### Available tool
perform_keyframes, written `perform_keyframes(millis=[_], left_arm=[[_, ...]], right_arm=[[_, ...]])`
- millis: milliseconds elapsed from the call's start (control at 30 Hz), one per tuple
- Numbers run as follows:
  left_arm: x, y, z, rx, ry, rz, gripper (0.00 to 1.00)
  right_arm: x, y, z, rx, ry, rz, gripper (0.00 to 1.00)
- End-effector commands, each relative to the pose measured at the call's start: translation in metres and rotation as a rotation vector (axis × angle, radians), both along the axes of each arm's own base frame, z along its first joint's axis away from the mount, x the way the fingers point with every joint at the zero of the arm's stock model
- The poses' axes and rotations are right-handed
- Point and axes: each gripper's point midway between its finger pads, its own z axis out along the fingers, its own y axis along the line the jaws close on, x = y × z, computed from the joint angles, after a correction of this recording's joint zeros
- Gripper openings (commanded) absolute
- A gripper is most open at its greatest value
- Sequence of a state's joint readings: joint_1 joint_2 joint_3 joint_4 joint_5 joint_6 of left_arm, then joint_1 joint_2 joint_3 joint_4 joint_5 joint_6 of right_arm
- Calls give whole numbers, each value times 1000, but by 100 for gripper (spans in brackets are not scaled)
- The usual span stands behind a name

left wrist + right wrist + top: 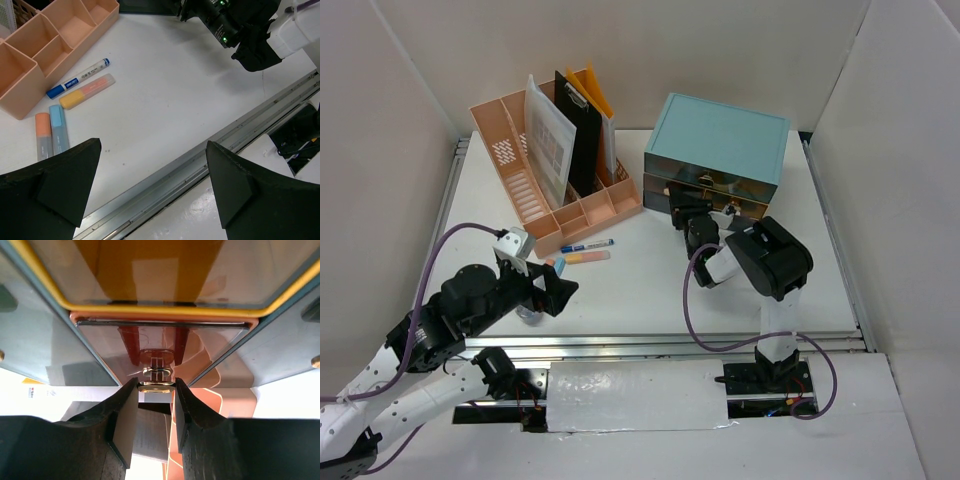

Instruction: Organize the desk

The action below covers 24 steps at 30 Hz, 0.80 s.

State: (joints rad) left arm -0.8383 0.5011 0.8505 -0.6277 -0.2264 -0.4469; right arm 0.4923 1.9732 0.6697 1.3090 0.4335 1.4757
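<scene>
Pinching the small brass knob [156, 386] of the orange-rimmed drawer [160, 342], my right gripper [155, 392] has its jaws narrowed to the knob's width, and both pads look to rest against its sides. The knob sits dead ahead at 12 o'clock from my wrist. A yellow-rimmed drawer [150, 270] is stacked just above.

Seen from overhead, the teal cabinet [720, 140] stands at 1 o'clock on the desk [640, 295], the white top that lies beneath both my arms. My right gripper [684, 210] is pressed to the cabinet front. I judge the drawer will slide toward 6 or 7 o'clock, back along my own forearm, so the pull should run straight along that line. This arm is by far the nearer to the cabinet.

Only bare desk shows in front of the drawer. What crowds the path is my own elbow and the purple cable [692, 300] looping at 6 o'clock of it.

My left gripper [563, 293] hovers at 7 o'clock of the desk, jaws spread as wide as they go and holding nothing. It is well apart from the cabinet. Near its 12 o'clock lie the loose pens: a blue-capped marker [587, 245] and a yellow-and-orange highlighter [582, 258], both long axis running 3 to 9 o'clock, just beside the pink organizer [600, 213]. The left wrist view adds an orange highlighter [43, 135] and a blue highlighter [58, 130], side by side.
</scene>
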Motion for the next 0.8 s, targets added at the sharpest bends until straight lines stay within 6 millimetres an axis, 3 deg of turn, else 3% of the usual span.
perform_keyframes(millis=[0, 133, 300, 467, 567, 667, 700, 733, 767], left_arm=[[3, -3, 9, -17, -33, -8, 99], [4, 1, 10, -22, -34, 14, 100], [5, 4, 10, -24, -33, 39, 100], [6, 4, 7, -20, -25, 45, 100], [6, 4, 8, -20, -27, 41, 99], [7, 3, 7, -16, -21, 42, 100], [7, 3, 7, -15, -21, 43, 100], [7, 3, 7, -14, -21, 46, 99], [8, 4, 6, -14, -19, 51, 100]], right_arm=[[-16, 33, 34, 45, -103, 77, 14], [-39, 43, 42, 76, -127, 105, 14], [-74, 61, 29, 95, -105, 174, 13], [-100, 60, 15, 113, -85, 200, 15], [-112, 57, 12, 126, -83, 212, 28], [-122, 53, 18, 131, -101, 221, 49], [-125, 55, 20, 122, -106, 231, 66], [-130, 58, 24, 118, -112, 246, 74], [-131, 61, 25, 83, -120, 259, 93]])
